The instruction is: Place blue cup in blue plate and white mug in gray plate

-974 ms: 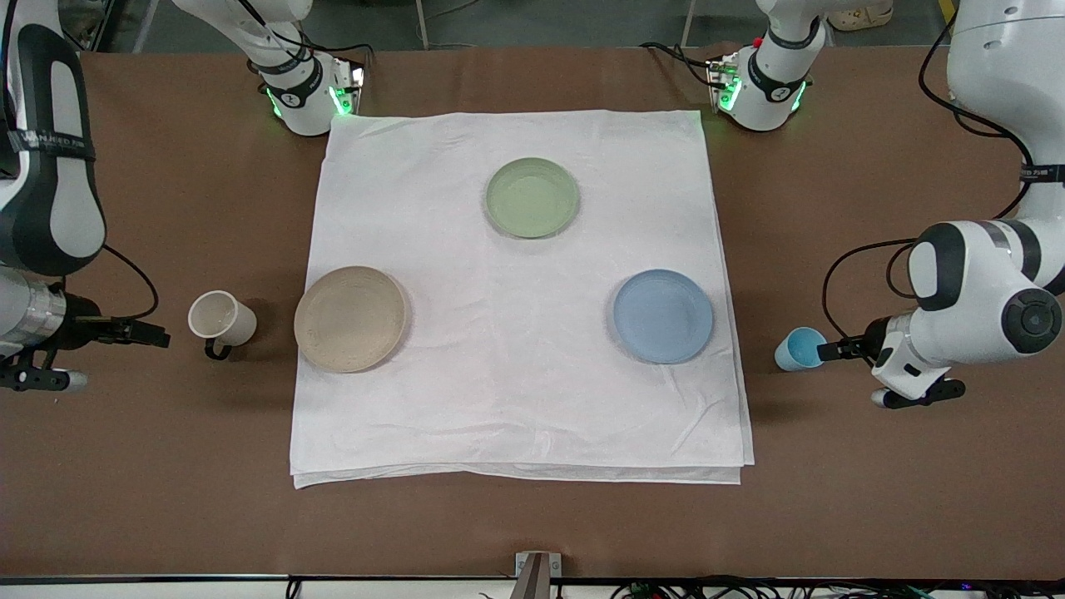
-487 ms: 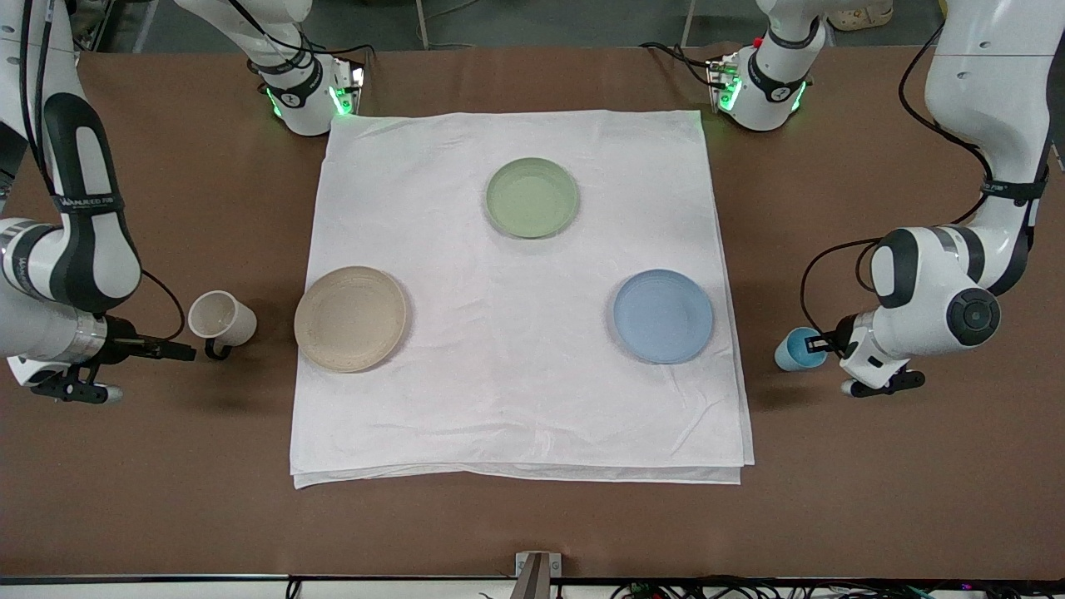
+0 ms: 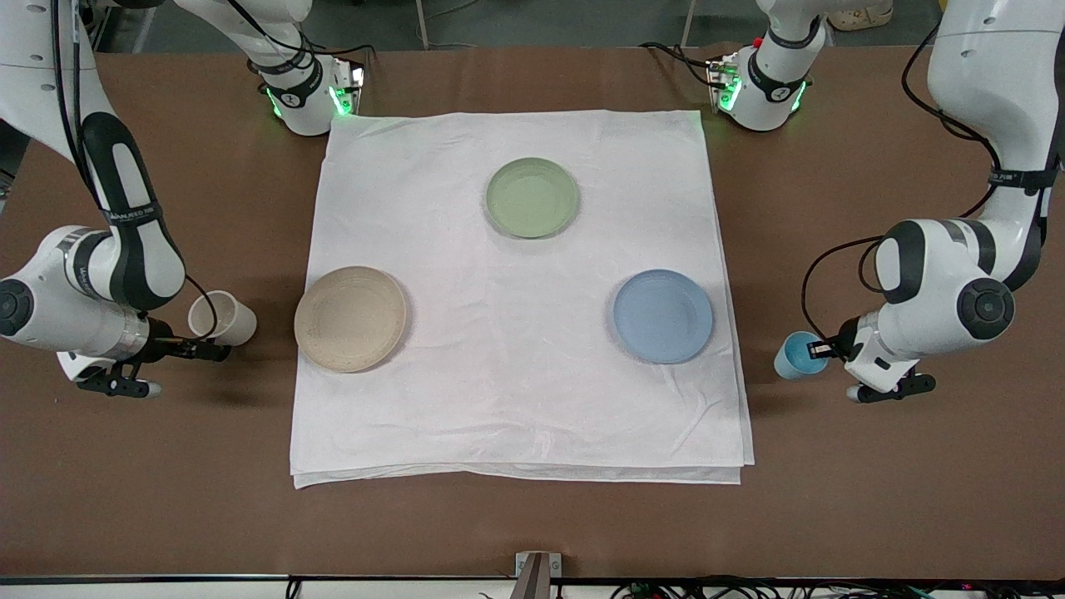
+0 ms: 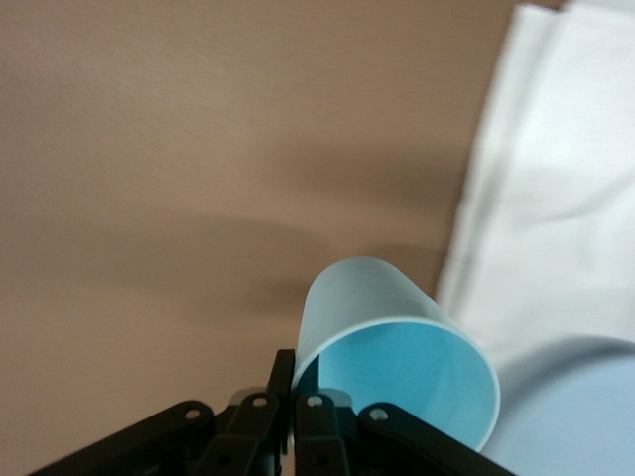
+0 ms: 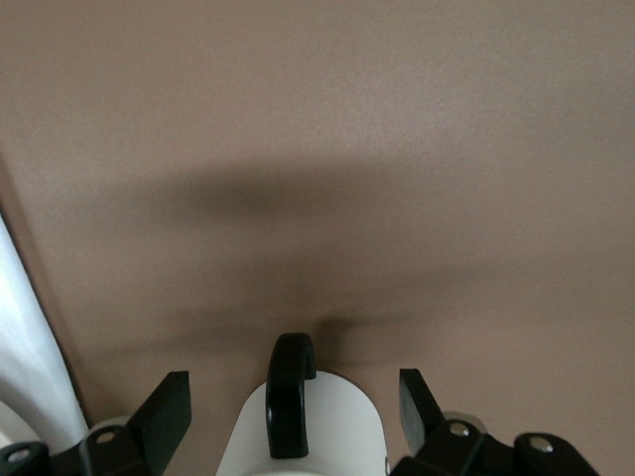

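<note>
The blue cup point(image 3: 797, 355) sits low on the brown table at the left arm's end, just off the cloth and beside the blue plate point(image 3: 663, 316). My left gripper point(image 3: 819, 349) is shut on the cup's rim point(image 4: 397, 347), one finger inside and one outside point(image 4: 295, 382). The white mug point(image 3: 220, 318) stands at the right arm's end, beside the gray plate point(image 3: 351, 319). My right gripper point(image 3: 212, 351) is open, with the mug point(image 5: 327, 441) and its dark handle point(image 5: 288, 397) between the fingers point(image 5: 169, 412) and a gap on each side.
A white cloth point(image 3: 516, 399) covers the middle of the table and carries all the plates. A sage-green plate point(image 3: 532, 197) lies on it nearer the robots' bases. Both arm bases point(image 3: 304, 91) stand along the table's edge there.
My left gripper has shut on the blue cup's rim and nudged the cup slightly. My right arm has moved in toward the white mug, whose body now sits between the open fingers.
</note>
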`<state>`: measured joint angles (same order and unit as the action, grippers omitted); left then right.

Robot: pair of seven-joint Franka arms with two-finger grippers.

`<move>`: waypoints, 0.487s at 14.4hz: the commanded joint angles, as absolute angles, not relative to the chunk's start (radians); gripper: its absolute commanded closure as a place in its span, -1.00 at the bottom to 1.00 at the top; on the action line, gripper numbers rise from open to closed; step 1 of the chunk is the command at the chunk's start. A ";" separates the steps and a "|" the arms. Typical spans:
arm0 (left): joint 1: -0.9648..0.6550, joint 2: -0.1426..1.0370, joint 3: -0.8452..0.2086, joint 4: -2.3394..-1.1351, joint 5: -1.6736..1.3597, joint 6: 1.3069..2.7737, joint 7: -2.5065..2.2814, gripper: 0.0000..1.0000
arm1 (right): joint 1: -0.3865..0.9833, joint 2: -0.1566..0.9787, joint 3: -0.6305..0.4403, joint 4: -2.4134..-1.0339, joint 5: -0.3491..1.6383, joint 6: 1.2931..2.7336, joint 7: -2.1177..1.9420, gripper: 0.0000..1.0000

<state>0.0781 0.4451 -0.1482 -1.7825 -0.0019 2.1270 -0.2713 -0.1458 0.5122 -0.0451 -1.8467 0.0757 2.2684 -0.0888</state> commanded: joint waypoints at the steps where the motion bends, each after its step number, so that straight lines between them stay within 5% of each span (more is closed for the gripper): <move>1: 0.046 0.396 -0.240 -1.753 -0.003 1.998 -0.447 1.00 | -0.140 0.495 -0.044 -1.881 0.094 2.281 -0.080 -0.69; 5: 0.019 0.432 -0.343 -1.752 -0.008 1.985 -0.650 1.00 | -0.141 0.503 -0.043 -1.904 0.100 2.272 -0.078 -0.17; 7: -0.029 0.478 -0.348 -1.756 0.000 2.022 -0.705 0.99 | -0.140 0.502 -0.043 -1.905 0.100 2.267 -0.078 0.52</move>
<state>-0.0029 0.4256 -0.3443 -1.7623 -0.0020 1.9955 -0.6601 -0.1422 0.5127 -0.0449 -1.8841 0.0830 2.2632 -0.0870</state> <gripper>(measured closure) 0.969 0.396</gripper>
